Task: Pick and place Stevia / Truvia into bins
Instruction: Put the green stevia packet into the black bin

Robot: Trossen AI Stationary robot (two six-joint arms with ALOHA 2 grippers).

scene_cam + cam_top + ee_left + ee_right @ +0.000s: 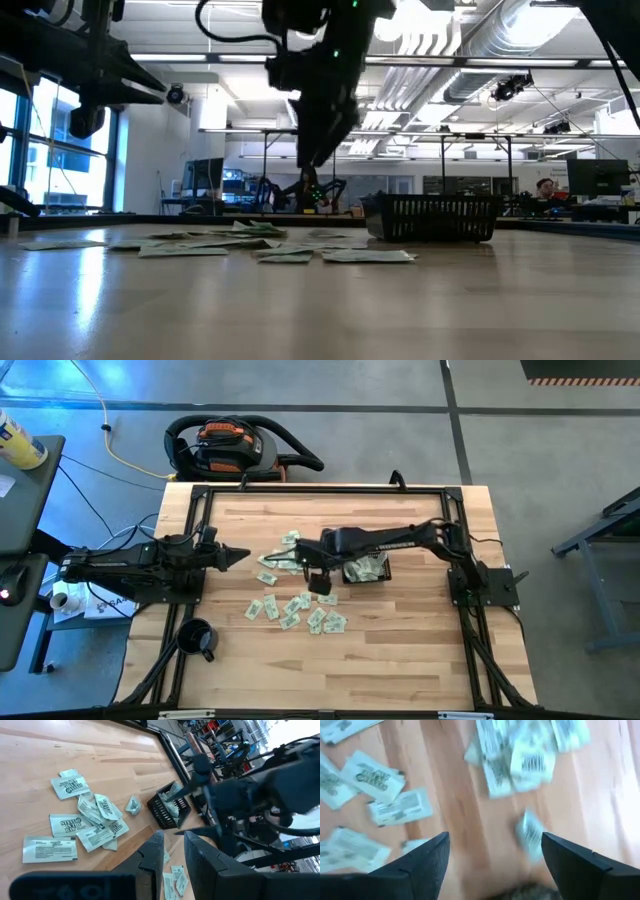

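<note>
From above, the right hand (318, 582) hangs over the middle of the worktop (400, 660), just beside the near-left corner of the black basket (367, 569), which already holds several sachets. More Stevia sachets (295, 608) lie scattered in front of and to the left of this hand, some directly below it. The left hand (238, 555) points inward from the left side, well clear of the basket, with sachets just beyond its tip. A black mug (197, 637) stands near the front-left edge, apart from everything. The front and right stretches of the worktop are bare wood, leaving open room there.

At worktop height, the right hand (318, 150) hangs above the surface, not touching it. The sachets (250, 245) lie flat below and to one side; the basket (432, 218) stands just beyond them.

In the left wrist view, the left hand (172, 852) shows its fingers (152, 857) with a narrow gap and nothing between them. Sachets (90, 820) lie ahead, the basket (169, 809) farther off.

In the right wrist view, the right hand (495, 862) has its fingers (427, 862) spread wide and empty. One sachet (532, 832) shows between them, blurred; whether it lies on the wood cannot be told. Others (380, 795) spread beyond.
</note>
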